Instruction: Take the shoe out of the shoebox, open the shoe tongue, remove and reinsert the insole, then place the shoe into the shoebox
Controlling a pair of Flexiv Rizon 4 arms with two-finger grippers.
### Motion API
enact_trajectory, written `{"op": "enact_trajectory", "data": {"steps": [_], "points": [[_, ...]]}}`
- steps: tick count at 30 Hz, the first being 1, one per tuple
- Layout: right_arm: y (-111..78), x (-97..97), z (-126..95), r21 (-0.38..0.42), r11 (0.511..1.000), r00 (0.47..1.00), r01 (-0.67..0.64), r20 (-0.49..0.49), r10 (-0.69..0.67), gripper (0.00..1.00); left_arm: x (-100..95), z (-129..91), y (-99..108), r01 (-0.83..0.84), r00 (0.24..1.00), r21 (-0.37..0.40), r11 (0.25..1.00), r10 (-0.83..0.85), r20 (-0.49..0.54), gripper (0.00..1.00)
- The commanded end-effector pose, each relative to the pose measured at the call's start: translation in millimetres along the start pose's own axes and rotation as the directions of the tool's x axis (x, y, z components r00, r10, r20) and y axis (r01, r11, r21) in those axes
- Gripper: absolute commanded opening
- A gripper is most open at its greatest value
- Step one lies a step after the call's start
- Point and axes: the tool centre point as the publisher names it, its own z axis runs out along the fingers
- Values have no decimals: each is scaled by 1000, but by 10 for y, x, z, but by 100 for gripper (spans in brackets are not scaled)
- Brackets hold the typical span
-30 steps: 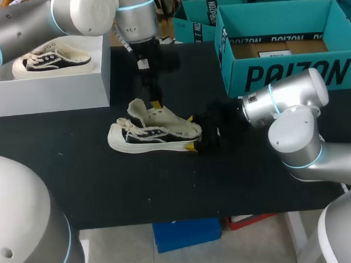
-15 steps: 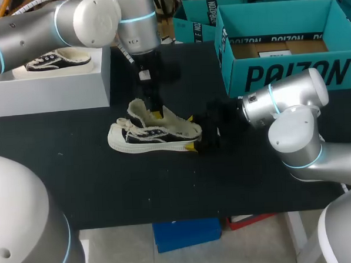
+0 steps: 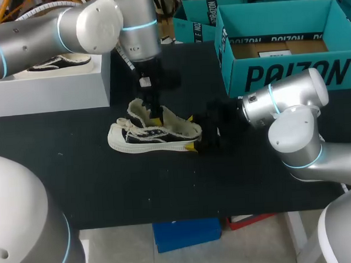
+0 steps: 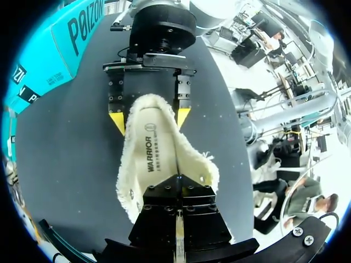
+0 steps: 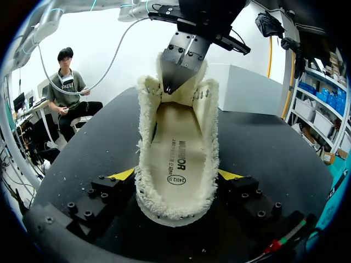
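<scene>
Plainly, two shoes were in view: one shoe (image 3: 152, 135) on the black surface (image 3: 166, 185), and a second shoe (image 3: 63, 61) on top of a single white box (image 3: 49, 85), well off beyond the left jaws. One open teal shoebox (image 3: 278, 73) stood on the surface, off to one side of the right jaws.

The shoe on the surface stood sole down. Its long axis ran straight out from the right jaws, with the heel lodged between them and the toe pointing away. The right arm (image 3: 286, 102) had the right jaws clamped on that heel, one yellow tip pressed to each side.

The cream insole (image 5: 176, 159) lay flat inside the shoe, and the tongue (image 3: 139, 110) stood lifted just beside the left jaws. The left arm (image 3: 41, 32) hung over the shoe. The left jaws were drawn together, their tips down in the opening ahead of the right jaws. Whether they pinched anything I could not tell.
</scene>
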Motion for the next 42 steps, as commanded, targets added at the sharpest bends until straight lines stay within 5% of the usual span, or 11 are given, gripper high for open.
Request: {"op": "enact_trajectory", "data": {"steps": [1, 23, 42], "points": [[-19, -7, 34, 2, 1000, 1000, -1, 1, 1, 0, -11, 5, -5, -2, 1000, -3, 1000, 2, -1, 0], [-19, -7, 34, 2, 1000, 1000, -1, 1, 1, 0, -11, 5, -5, -2, 1000, -3, 1000, 2, -1, 0], [-19, -7, 34, 2, 1000, 1000, -1, 1, 1, 0, -50, 225, 82, 37, 999, -8, 999, -37, -33, 0]]}}
